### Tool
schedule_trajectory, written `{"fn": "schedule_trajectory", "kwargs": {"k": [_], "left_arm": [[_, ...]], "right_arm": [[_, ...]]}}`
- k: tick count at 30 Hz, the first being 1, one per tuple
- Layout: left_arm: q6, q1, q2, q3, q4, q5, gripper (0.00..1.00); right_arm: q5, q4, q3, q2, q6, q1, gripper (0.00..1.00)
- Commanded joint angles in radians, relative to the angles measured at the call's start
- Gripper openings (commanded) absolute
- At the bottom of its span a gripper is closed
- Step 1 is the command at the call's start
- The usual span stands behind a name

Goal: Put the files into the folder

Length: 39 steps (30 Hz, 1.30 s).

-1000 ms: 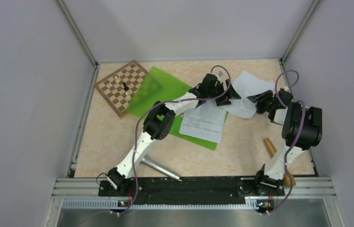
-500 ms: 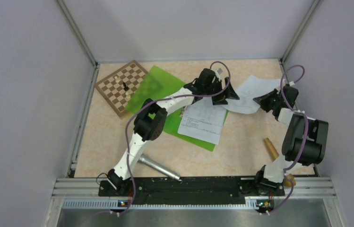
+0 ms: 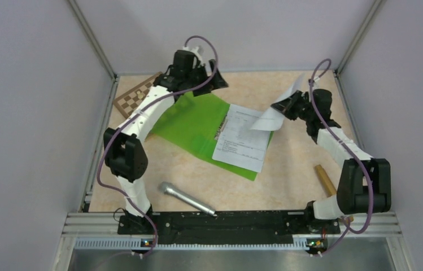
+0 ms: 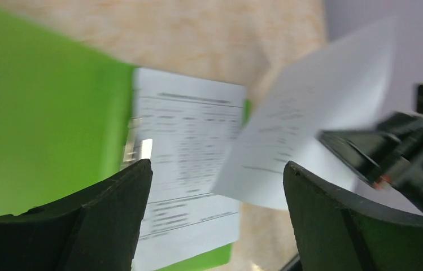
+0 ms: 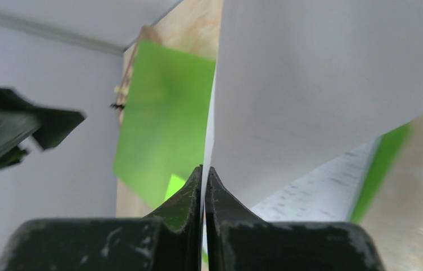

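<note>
The bright green translucent plastic folder [image 3: 195, 121] lies open and flat in the middle of the pale speckled worktop [image 3: 288, 169]. Its far left part is near the brown checkered wooden board [image 3: 132, 97], and the left arm crosses above where the two meet. One white rectangular paper sheet printed with black text [image 3: 243, 138] rests flat on the folder's right half, with a strip of green showing past its near edge. In the left wrist view a small shiny metal clip [image 4: 140, 149] glints at that sheet's left edge. A second white printed paper sheet [image 3: 274, 110] is up off the worktop, curling above the far right corner of the flat sheet. The right pincer [image 3: 289, 104] is clamped on this raised sheet: in the right wrist view its two fingers meet tightly on the paper's edge, and the sheet fans away above them. The left pincer [image 3: 213, 83] hovers over the folder's far edge, close to the back wall, its fingers spread wide with nothing between them. Toward the front of the worktop lie a grey metal rod with a rounded head [image 3: 186, 197], left of centre, and a light wooden stick [image 3: 326, 179] beside the right arm, both apart from the folder
</note>
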Motion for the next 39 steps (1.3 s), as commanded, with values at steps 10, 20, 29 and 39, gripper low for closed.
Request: {"fn": "schedule_trajectory", "kwargs": {"k": [10, 20, 29, 39], "left_arm": [[0.223, 0.242, -0.130, -0.147, -0.299, -0.431, 0.94], [0.334, 0.288, -0.026, -0.095, -0.345, -0.572, 0.95], [0.369, 0.299, 0.059, -0.115, -0.355, -0.538, 0.95], [0.363, 0.298, 0.092, -0.111, -0.404, -0.512, 0.94]], "right_arm": [[-0.026, 0.236, -0.074, -0.011, 0.136, 0.213, 0.00], [0.036, 0.211, -0.280, -0.032, 0.097, 0.213, 0.00], [0.044, 0.229, -0.349, -0.037, 0.103, 0.213, 0.00], [0.026, 0.261, -0.341, 0.013, 0.113, 0.214, 0.00]]}}
